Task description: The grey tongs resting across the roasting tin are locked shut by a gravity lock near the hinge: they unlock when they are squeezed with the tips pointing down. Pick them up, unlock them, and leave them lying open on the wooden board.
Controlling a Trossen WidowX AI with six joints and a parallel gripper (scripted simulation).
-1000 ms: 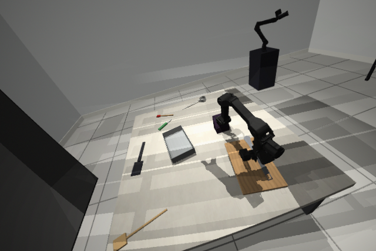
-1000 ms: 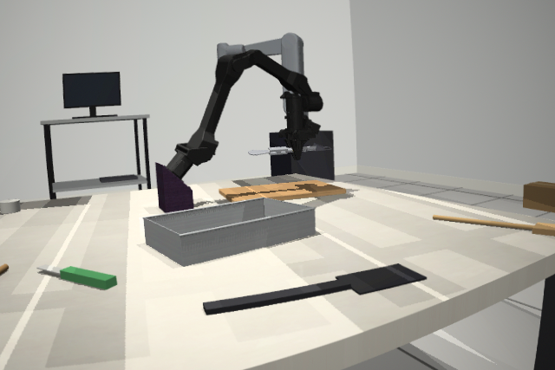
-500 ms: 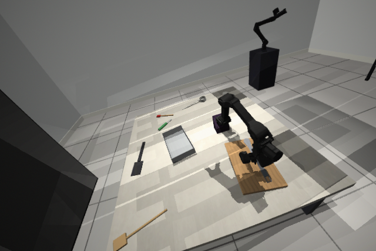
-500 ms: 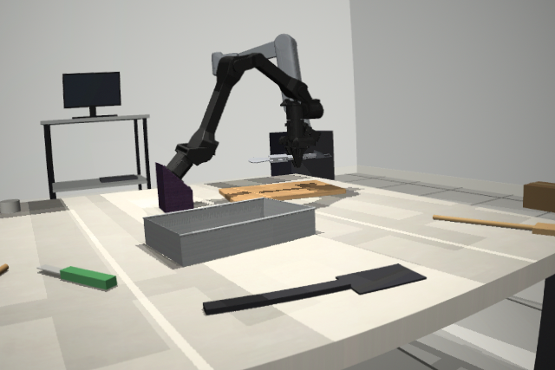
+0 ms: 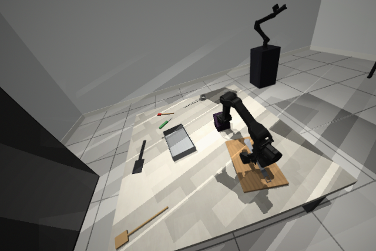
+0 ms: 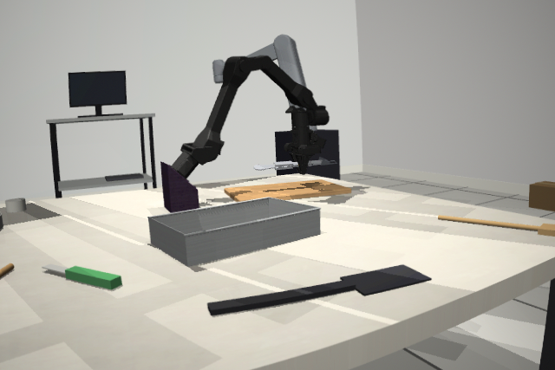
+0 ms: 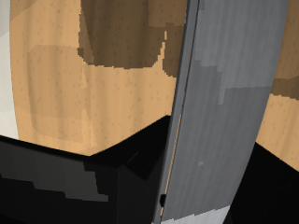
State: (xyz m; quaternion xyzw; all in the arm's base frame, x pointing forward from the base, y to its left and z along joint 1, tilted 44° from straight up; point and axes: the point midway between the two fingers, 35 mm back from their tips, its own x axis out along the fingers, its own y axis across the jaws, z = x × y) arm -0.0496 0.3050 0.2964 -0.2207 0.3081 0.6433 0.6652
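The grey tongs (image 5: 248, 144) (image 6: 282, 165) (image 7: 224, 117) hang nearly level in the air above the wooden board (image 5: 246, 181) (image 6: 251, 191) (image 7: 51, 93), lengthwise over it. My gripper (image 6: 303, 171) points down and is shut on the tongs around their middle. In the wrist view the two arms lie close together, with only a thin slit between them. A small ring shows at the tongs' end in the top view. Whether the lock is engaged cannot be seen. The roasting tin (image 5: 185, 154) (image 6: 251, 238) stands apart from the board, with no tongs across it.
A black spatula (image 5: 140, 160) (image 6: 385, 280), a green-handled tool (image 5: 164, 124) (image 6: 93, 277) and a red-tipped brush (image 5: 165, 113) lie near the tin. A wooden paddle (image 5: 145, 223) (image 6: 488, 223) and a ladle (image 5: 202, 97) lie near the table's edges. The arm's purple base block (image 6: 179, 191) stands beside the board.
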